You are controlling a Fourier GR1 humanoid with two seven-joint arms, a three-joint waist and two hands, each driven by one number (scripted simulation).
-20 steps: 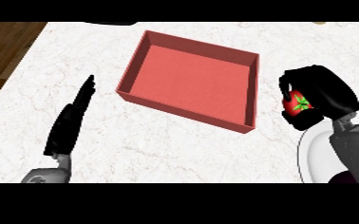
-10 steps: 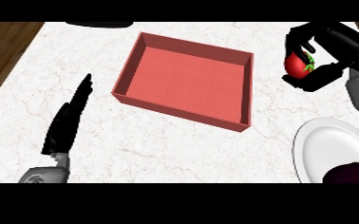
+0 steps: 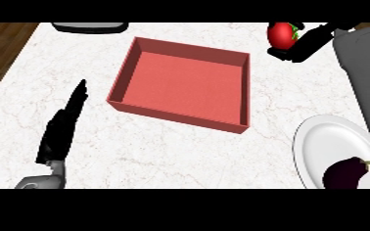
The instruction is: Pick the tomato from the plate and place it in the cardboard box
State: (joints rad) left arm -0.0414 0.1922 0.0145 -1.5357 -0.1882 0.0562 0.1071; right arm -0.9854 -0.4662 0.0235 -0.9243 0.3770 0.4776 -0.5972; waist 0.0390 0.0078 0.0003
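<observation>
One round tomato (image 3: 281, 35), rt hand (image 3: 302, 47)

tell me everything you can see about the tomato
The tomato is round and glossy red, with a green stem cap showing on its right side. The right hand has its black fingers curled against the tomato's right and lower side; the left half is uncovered. It is near the far right edge of the counter, beyond the far right corner of the red box, not over the opening, and well away from the white plate. Nothing else touches it.
</observation>
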